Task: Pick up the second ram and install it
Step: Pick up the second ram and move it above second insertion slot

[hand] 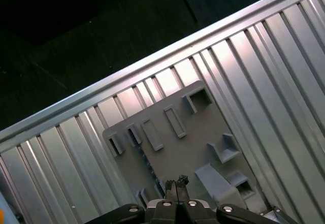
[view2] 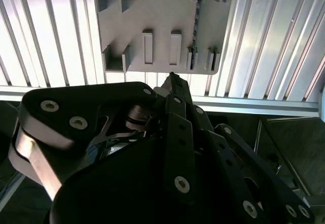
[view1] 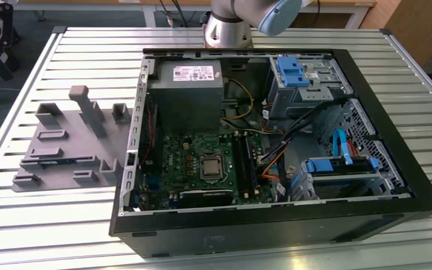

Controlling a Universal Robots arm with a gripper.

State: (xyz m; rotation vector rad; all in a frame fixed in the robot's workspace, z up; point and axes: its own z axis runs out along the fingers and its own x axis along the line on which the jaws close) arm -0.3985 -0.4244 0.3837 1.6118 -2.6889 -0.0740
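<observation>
1. On the exterior view's left, a grey plastic holder plate [view1: 70, 143] lies beside an open black computer case [view1: 276, 225] holding a green motherboard [view1: 201, 163].
2. In the first wrist view, the thin dark green second ram [hand: 144, 158] stands on edge in that plate, its long axis level, near the black gripper [hand: 176, 183].
3. The gripper's fingers meet, empty.

Holder blocks [view1: 88, 109] crowd grey tray [view1: 72, 162]; table [view1: 58, 216] w/ free room around; case [view1: 276, 222] adj.

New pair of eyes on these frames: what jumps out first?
The open black computer case on the slatted table, its green motherboard exposed. At the exterior view's left lies a grey holder plate; in both wrist views the pincer hangs above it.
</observation>
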